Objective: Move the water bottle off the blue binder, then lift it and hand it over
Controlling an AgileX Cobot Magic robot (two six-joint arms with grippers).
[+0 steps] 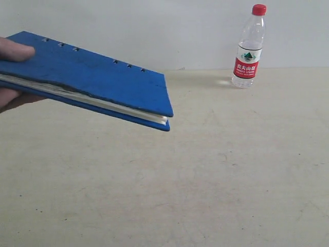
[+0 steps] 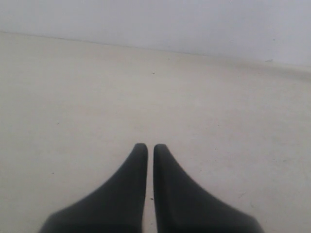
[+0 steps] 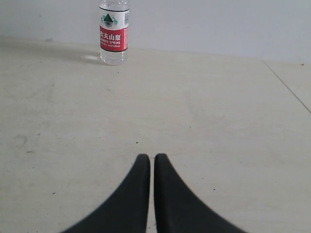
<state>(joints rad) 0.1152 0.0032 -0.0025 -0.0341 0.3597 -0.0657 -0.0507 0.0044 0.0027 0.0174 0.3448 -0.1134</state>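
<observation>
The water bottle (image 1: 250, 47) stands upright on the table at the far right, near the wall; it also shows in the right wrist view as the bottle (image 3: 114, 33), far ahead of my right gripper (image 3: 152, 157). The blue binder (image 1: 97, 77) is held in the air at the left by a person's hand (image 1: 13, 56), nothing on it. My right gripper is shut and empty. My left gripper (image 2: 146, 146) is shut and empty over bare table. Neither gripper appears in the exterior view.
A pale beige table (image 1: 205, 180) fills the scene, with a plain white wall (image 1: 154, 25) behind it. A seam or table edge (image 3: 286, 87) runs along one side in the right wrist view.
</observation>
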